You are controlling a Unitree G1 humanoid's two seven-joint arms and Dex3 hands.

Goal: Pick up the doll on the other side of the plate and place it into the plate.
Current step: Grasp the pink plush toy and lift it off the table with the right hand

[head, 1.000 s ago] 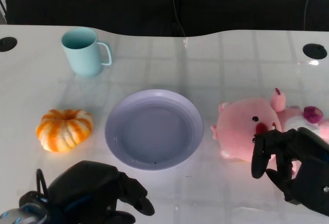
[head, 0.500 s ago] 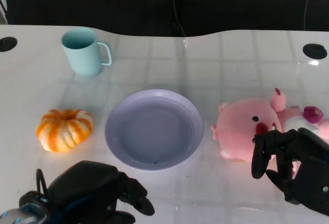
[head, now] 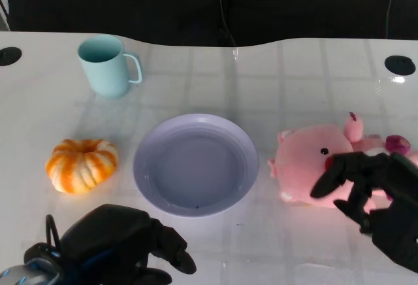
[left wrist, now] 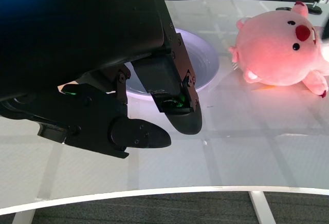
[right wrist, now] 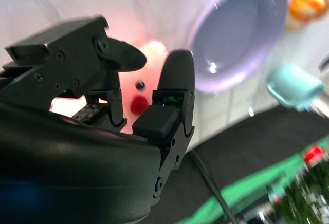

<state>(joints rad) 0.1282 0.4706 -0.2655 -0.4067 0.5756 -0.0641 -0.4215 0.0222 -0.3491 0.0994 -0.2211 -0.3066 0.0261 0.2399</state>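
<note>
**Inspector A:** The doll (head: 313,164), a pink plush pig, is found lying on the white table (head: 274,76), to the right of the plate (head: 196,165) in the head view. A narrow strip of bare table is seen between the two. Nothing is seen inside the lavender plate.

**Inspector B:** Confirmed. In the left wrist view the doll (left wrist: 280,47) is recorded resting flat on the table beside the plate (left wrist: 205,62), with its face turned toward the camera.

**Inspector A:** The right hand (head: 375,197) is observed over the near right part of the doll. Its fingers (head: 330,179) are spread apart and extended toward the doll's face; nothing is held in them. Whether the fingertips touch the plush cannot be told.

**Inspector B:** The right wrist view is blurred. Pink plush (right wrist: 149,54) is made out between the separated fingers (right wrist: 175,77), and the plate (right wrist: 239,31) is seen beyond them.

**Inspector A:** The left hand (head: 121,242) is noted low at the near edge of the table, in front of the plate. Its fingers (left wrist: 177,113) are curled inward, and nothing is gripped.

**Inspector B:** Also logged: an orange pumpkin (head: 81,165) left of the plate, and a light blue mug (head: 108,65) farther back on the left.
</note>
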